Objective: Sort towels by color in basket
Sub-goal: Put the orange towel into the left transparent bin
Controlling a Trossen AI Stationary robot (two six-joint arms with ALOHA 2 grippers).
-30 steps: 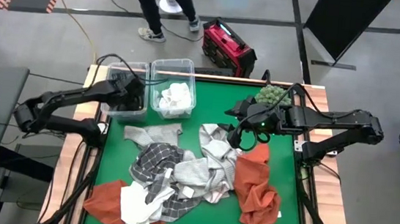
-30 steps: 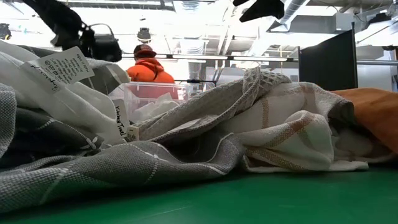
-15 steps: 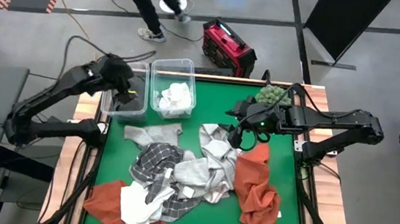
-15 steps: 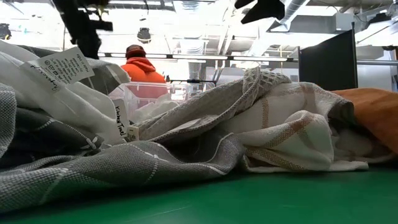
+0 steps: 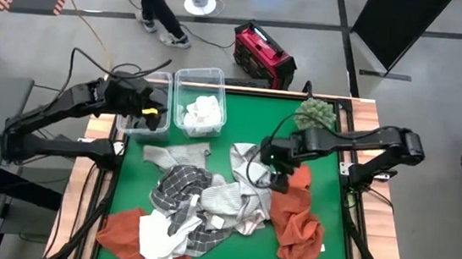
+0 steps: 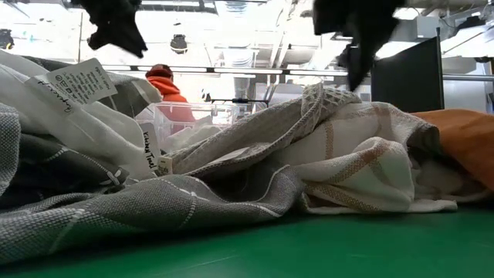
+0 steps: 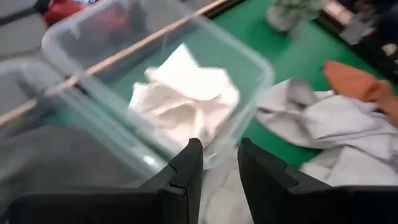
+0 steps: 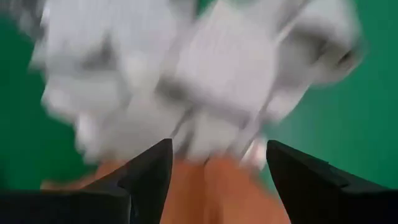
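Towels (image 5: 207, 199) lie heaped mid-table, white, checked and rust-orange overlapping; one white towel (image 5: 203, 111) sits in the clear bin (image 5: 199, 77). We see the right gripper (image 5: 276, 170) spread wide, empty, just above the heap's edge where a pale checked cloth (image 5: 249, 167) overlaps orange. Risk: pinching both colours together. The left gripper (image 7: 216, 163) hovers by the bins, fingers narrowly parted, nothing between them.

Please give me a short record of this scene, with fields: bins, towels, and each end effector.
bins: two clear bins at the table's far left; one holds a white towel
pile: mixed towels on the green table
left end effector: above the bins, fingers slightly apart, empty
right end effector: open, above the rust-orange towel
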